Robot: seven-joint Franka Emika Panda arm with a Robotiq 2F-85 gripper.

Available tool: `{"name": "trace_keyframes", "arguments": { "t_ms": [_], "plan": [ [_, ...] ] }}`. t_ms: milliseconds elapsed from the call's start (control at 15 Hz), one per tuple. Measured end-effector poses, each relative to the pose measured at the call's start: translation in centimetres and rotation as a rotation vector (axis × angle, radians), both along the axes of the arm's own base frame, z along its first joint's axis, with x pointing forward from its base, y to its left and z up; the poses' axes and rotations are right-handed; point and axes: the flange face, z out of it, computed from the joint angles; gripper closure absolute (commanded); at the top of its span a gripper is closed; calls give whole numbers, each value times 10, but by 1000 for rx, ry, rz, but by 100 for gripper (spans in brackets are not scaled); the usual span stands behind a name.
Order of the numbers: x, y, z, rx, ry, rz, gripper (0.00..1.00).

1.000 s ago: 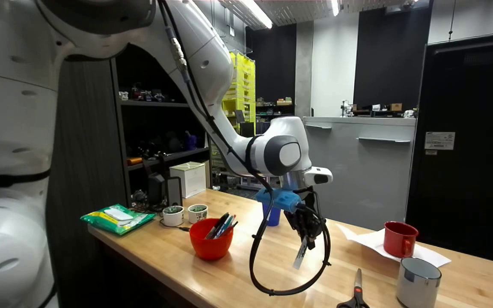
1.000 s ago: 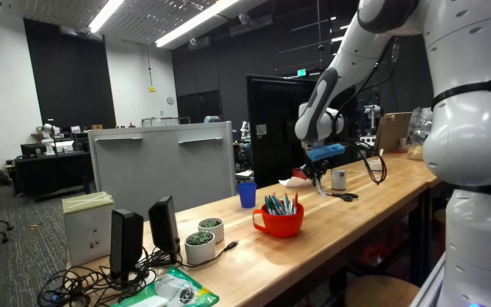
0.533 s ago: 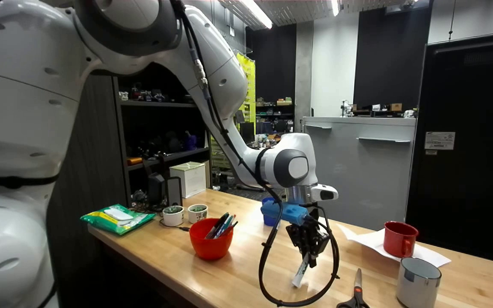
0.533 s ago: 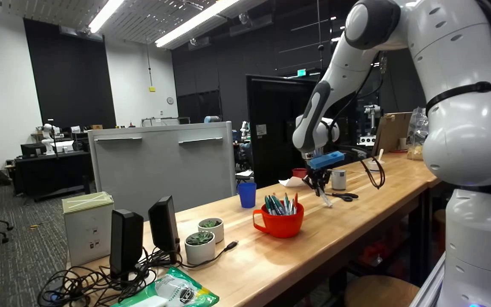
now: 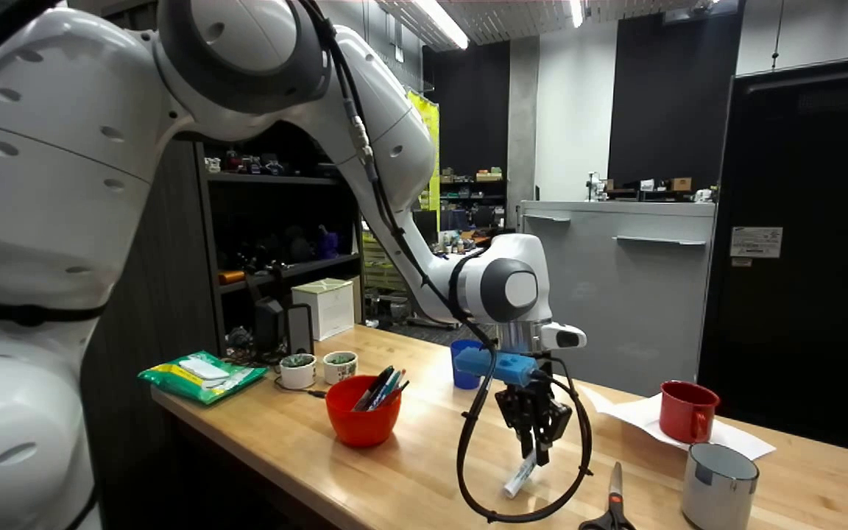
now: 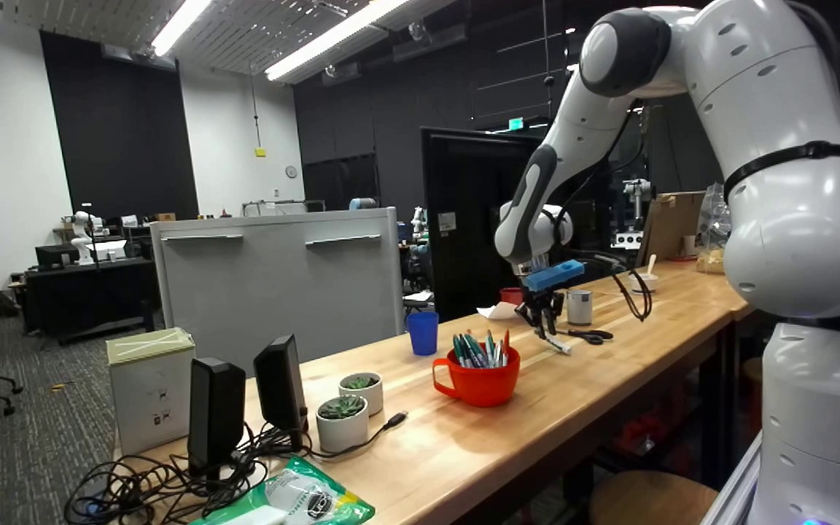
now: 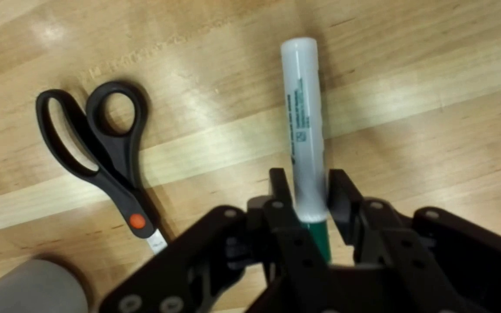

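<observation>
The claw [image 7: 307, 184] was spread a bit, with the white marker [image 7: 304, 117] in between, not squeezed, so the table [image 7: 215, 74] seemed to hold it up. Scissors [image 7: 119, 176] lay near. Farther off, a red cup [image 6: 480, 385] held pens [image 6: 472, 354] up.

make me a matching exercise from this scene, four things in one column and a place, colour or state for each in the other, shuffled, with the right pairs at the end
Column one
1. green-capped marker
2. scissors
3. orange-red mug
4. dark red mug

Column two
a. stands on white paper
b. black-handled
c. between the jaws of the gripper
d. holds several pens

Right pairs: 1-c, 2-b, 3-d, 4-a
</observation>
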Motion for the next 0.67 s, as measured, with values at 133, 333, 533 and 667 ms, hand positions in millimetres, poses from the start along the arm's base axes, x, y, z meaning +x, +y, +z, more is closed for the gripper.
{"name": "trace_keyframes", "arguments": {
  "t_ms": [133,333,533,667],
  "plan": [
    [0,0,-7,2,9,1,25],
    [1,1,-10,1,5,5,5],
    [6,1,-5,-7,-23,15,0],
    [10,0,3,-14,-49,30,0]
  ]
}}
